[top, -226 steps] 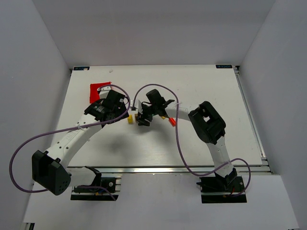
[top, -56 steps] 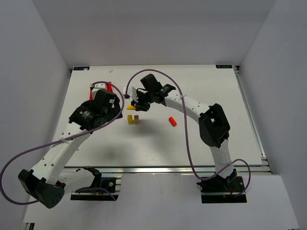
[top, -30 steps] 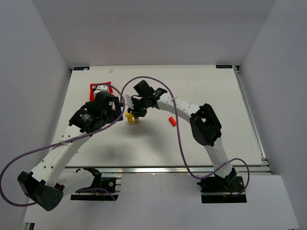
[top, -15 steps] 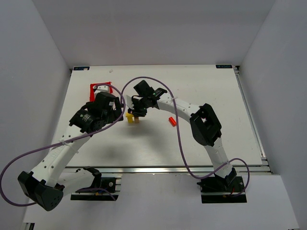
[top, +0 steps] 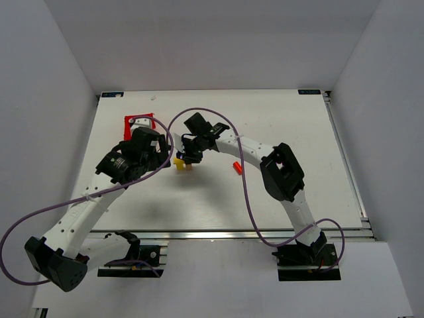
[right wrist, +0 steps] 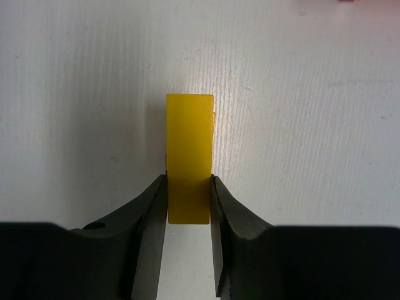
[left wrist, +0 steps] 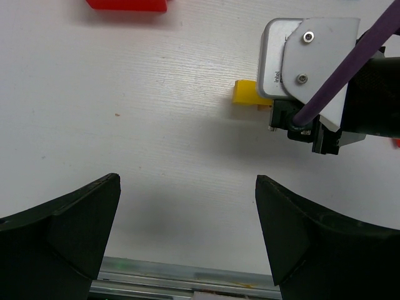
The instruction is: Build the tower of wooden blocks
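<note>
My right gripper (right wrist: 189, 194) is shut on a flat yellow block (right wrist: 188, 156), held edge-on straight above the white table. A sliver of another yellow piece (right wrist: 215, 119) shows just behind it. In the top view the right gripper (top: 189, 158) hangs over the small yellow start of the wood block tower (top: 178, 163). A red cylinder block (top: 237, 167) lies to the right. My left gripper (left wrist: 187, 181) is open and empty, to the left of the tower. It sees a yellow block (left wrist: 247, 92) half hidden under the right wrist (left wrist: 312, 69).
A red plastic bin (top: 138, 122) sits at the back left, its edge showing as the bin (left wrist: 127, 4) in the left wrist view. The metal rail (top: 225, 234) marks the table's near edge. Purple cables loop over both arms.
Since two seconds ago the right gripper has moved back a little with the yellow block, over the spot of the yellow pieces. In the last half second almost nothing moved. The left arm holds still.
</note>
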Robot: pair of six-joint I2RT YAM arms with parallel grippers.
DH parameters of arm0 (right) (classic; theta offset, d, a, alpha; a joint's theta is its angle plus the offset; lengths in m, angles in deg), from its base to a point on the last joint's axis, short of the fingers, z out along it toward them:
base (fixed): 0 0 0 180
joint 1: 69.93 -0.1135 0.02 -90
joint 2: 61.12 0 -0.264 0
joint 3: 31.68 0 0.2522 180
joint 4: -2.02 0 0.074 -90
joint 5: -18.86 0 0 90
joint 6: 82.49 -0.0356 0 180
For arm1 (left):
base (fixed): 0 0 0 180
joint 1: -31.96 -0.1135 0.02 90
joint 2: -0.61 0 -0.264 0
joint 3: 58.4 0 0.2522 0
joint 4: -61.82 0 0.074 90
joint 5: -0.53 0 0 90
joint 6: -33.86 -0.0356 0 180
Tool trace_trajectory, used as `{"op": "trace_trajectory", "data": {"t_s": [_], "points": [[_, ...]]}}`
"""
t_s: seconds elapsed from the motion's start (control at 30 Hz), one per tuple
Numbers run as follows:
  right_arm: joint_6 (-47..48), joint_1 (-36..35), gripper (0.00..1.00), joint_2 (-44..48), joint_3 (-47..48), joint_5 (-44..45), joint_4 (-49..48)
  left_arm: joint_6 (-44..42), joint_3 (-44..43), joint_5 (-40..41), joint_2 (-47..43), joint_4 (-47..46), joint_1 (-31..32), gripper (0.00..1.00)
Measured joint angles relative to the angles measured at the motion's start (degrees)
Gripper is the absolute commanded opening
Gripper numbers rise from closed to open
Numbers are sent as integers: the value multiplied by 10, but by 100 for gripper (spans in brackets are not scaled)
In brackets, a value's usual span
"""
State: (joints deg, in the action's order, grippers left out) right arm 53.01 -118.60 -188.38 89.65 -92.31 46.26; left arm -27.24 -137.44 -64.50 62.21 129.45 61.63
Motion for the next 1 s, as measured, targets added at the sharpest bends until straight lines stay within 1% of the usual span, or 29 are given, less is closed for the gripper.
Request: {"op": "trace_trajectory", "data": {"t_s": [0.13, 0.3, 1.0], "points": [[0, -1, 27, 0, 0, 0, 0, 0, 0, -1, 0, 0, 0, 98], [0, -1, 30, -1, 0, 0, 0, 0, 1, -2, 0, -1, 0, 98], [12, -1, 30, -1, 0, 0, 11, -2, 1, -5, 0, -3, -3, 98]]}}
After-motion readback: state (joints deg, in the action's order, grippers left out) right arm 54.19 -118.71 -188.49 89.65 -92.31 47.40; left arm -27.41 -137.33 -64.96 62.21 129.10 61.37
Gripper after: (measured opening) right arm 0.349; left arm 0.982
